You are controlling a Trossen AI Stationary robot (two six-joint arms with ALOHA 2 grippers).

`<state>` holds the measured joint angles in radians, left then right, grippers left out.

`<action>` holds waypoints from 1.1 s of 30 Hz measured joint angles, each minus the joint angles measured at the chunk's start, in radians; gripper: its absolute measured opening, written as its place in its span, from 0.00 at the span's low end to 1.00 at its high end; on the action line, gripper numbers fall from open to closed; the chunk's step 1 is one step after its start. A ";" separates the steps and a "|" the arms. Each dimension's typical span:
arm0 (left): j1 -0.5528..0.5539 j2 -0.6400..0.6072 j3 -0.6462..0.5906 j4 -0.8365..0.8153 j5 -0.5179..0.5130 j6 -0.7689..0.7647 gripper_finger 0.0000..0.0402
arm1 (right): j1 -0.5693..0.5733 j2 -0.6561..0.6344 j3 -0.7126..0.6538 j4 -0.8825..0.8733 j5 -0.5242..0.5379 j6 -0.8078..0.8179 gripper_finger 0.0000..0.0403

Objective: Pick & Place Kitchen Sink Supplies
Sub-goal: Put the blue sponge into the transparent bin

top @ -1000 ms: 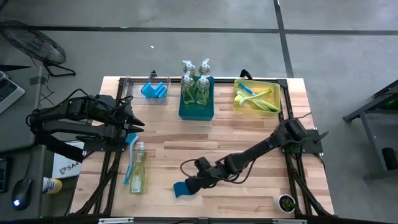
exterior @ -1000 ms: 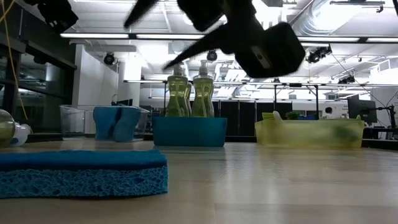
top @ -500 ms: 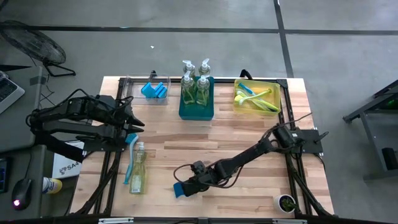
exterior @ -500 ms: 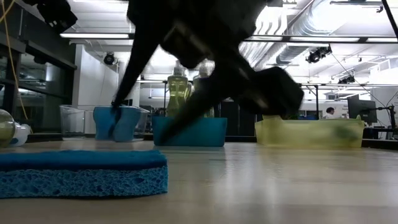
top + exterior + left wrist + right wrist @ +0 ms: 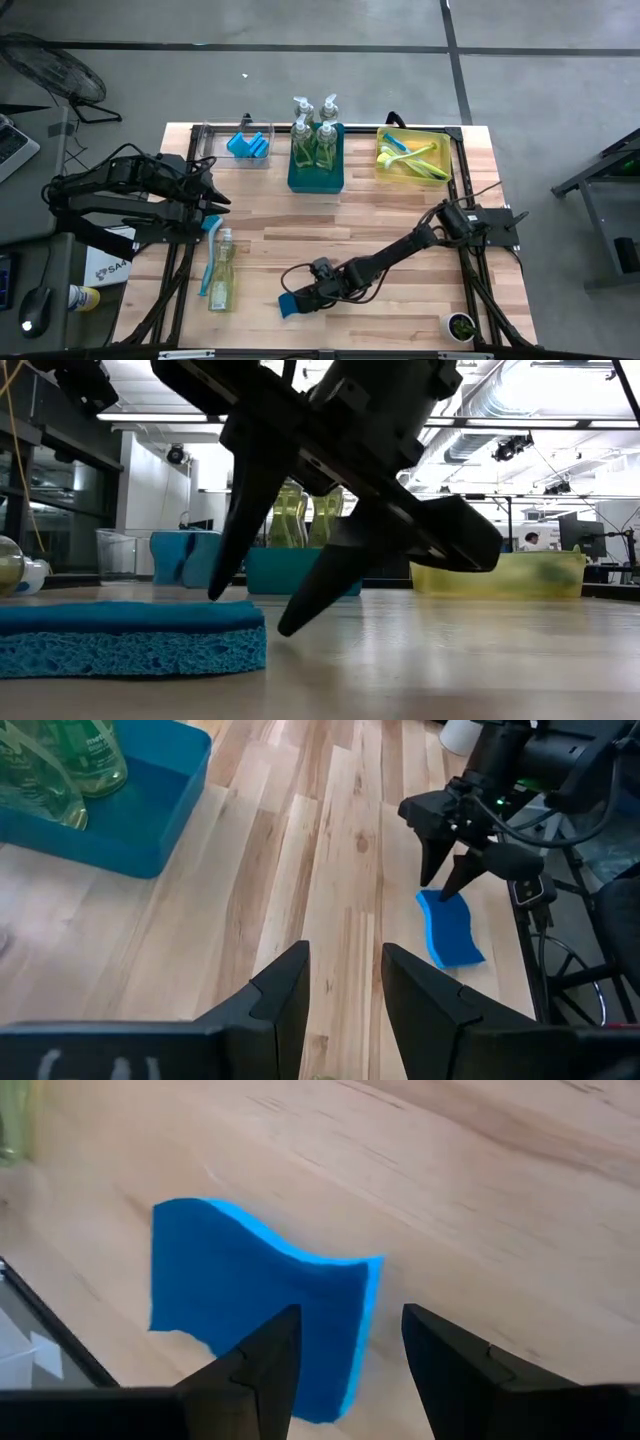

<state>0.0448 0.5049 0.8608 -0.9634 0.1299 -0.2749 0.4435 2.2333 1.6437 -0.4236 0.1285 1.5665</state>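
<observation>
a pale wooden table [image 5: 380, 225] is filling most of the overhead view, with a dark robot arm reaching in from each side.

three bins are sitting in a row along its far edge. the teal bin [image 5: 316, 170] in the middle is holding four clear pump bottles of yellow-green soap [image 5: 315, 135], all standing upright. the yellow bin [image 5: 412, 156] on the right is holding long-handled dish brushes [image 5: 410, 160], blue and lime green, lying across one another. the clear bin [image 5: 238, 146] on the left is holding blue sponges [image 5: 250, 145] standing on edge.

the right gripper [image 5: 308, 297] is reaching low over the near middle of the table, its two fingers [image 5: 335, 575] standing partly open and angling down astride the edge of a loose blue sponge [image 5: 291, 304]. that sponge is lying flat on the wood near the front edge, and the fingers are not gripping it.

the left gripper [image 5: 212, 192] is hanging over the table's left side, its fingers partly open and holding nothing.

just in front of it, one more soap bottle [image 5: 221, 272] is lying on its side near the left edge, with a blue dish brush [image 5: 208, 258] lying just beside it.
</observation>
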 joint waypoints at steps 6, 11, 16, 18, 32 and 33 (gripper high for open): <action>0.000 0.000 0.000 0.000 0.000 0.000 0.31 | 0.000 0.000 -0.002 0.020 -0.007 -0.003 0.42; 0.000 0.000 0.000 0.000 0.000 0.000 0.31 | 0.000 0.004 -0.002 0.025 -0.010 -0.003 0.40; 0.000 0.000 0.000 -0.005 -0.001 0.000 0.31 | 0.000 0.004 -0.002 0.024 -0.009 -0.004 0.35; 0.000 0.000 0.000 -0.005 -0.001 0.000 0.31 | 0.001 0.004 -0.002 0.025 -0.018 -0.004 0.33; 0.000 0.000 0.000 -0.007 -0.005 0.001 0.31 | 0.004 0.051 0.001 0.112 -0.023 0.001 0.31; 0.000 0.000 0.000 -0.008 -0.005 0.001 0.31 | 0.004 0.052 0.001 0.110 -0.021 0.005 0.31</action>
<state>0.0452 0.5053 0.8612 -0.9710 0.1253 -0.2741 0.4473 2.2852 1.6444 -0.3132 0.1071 1.5719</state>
